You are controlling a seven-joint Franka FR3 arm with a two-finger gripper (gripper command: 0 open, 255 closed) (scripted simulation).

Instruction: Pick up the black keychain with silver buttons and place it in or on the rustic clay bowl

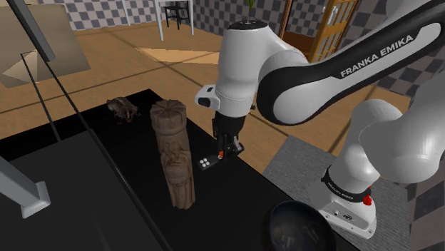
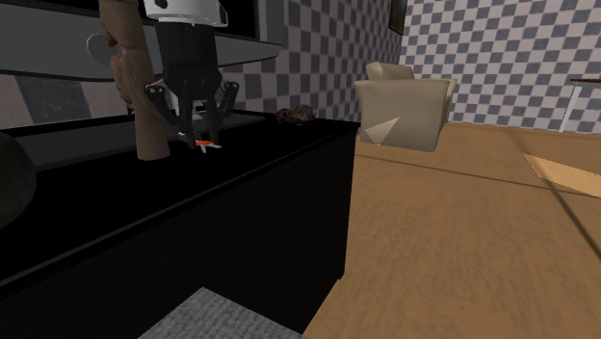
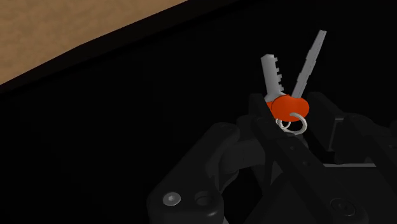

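- Shoulder view: the pincer point(image 1: 227, 151) is clenched on the keychain point(image 1: 206, 162), close to the edge of the black surface point(image 1: 235, 207) on the side of the grey stand point(image 1: 296, 167). The black fob with its silver buttons sticks out sideways from the fingertips.
- A tall carved wooden figure point(image 1: 175, 153) stands upright just beside the keychain, on the view's left. The fob points at it, but they look apart.
- The bowl point(image 1: 296, 227) looks nearly black here. It sits at the view's bottom edge on the same surface, well apart from the keychain.
- A small brown lump point(image 1: 123, 108) lies beyond the figure, toward the far end.
- Second exterior view: the pincer point(image 2: 199, 133) hangs over the surface point(image 2: 250, 212) with an orange bit of the keychain point(image 2: 203, 143) at its tips. Can't tell if it touches down.
- The figure point(image 2: 135, 96) is right by the pincer on the view's left. The brown lump point(image 2: 297, 117) sits further along, and a beige armchair point(image 2: 405, 101) stands off on the wooden floor point(image 2: 462, 241).
- Wrist view: the fingers clasp the keychain point(image 3: 287, 106) by its orange key head. Two silver keys fan out past the tips, with the ring just behind. The surface point(image 3: 127, 127) is underneath, and the floor point(image 3: 63, 32) shows past its edge.
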